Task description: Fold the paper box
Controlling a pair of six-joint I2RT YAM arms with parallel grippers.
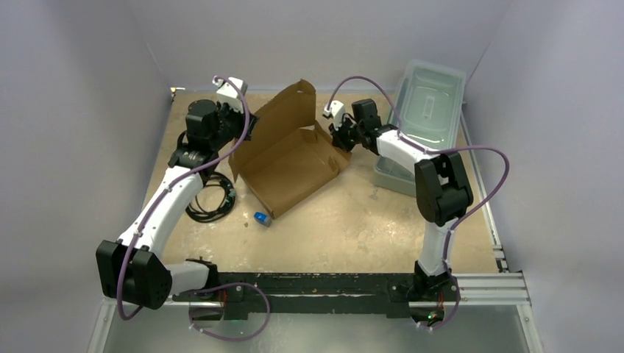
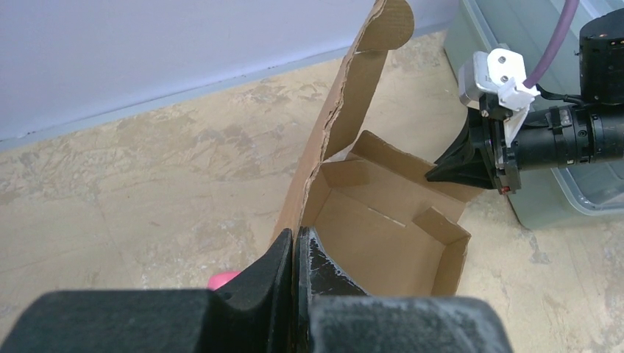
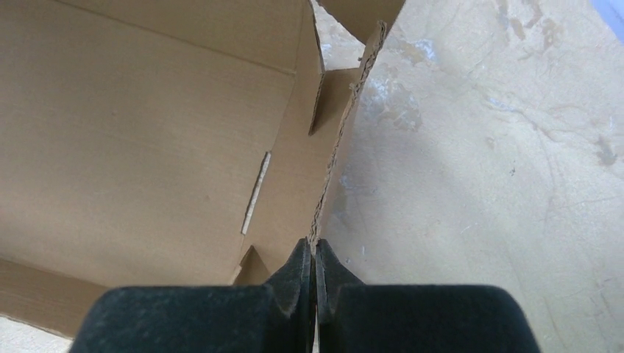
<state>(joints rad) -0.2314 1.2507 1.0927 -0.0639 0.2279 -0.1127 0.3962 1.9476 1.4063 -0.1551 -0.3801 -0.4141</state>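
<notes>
The paper box (image 1: pixel 294 165) is brown corrugated cardboard, a shallow open tray with its lid flap (image 1: pixel 283 110) standing up at the back left. My left gripper (image 1: pixel 249 126) is shut on the left edge of the raised lid flap; in the left wrist view (image 2: pixel 296 239) the cardboard edge runs between the jaws. My right gripper (image 1: pixel 340 141) is shut on the box's right wall; the right wrist view (image 3: pixel 314 250) shows the wall's edge (image 3: pixel 338 154) pinched between the fingertips. The box's inside (image 3: pixel 147 147) and floor (image 2: pixel 383 243) show bare.
A clear plastic lidded bin (image 1: pixel 419 121) stands at the back right, just behind my right arm. A black cable coil (image 1: pixel 210 198) lies left of the box. A small blue object (image 1: pixel 261 218) lies near the box's front corner. A pink object (image 2: pixel 221 279) shows beside my left fingers.
</notes>
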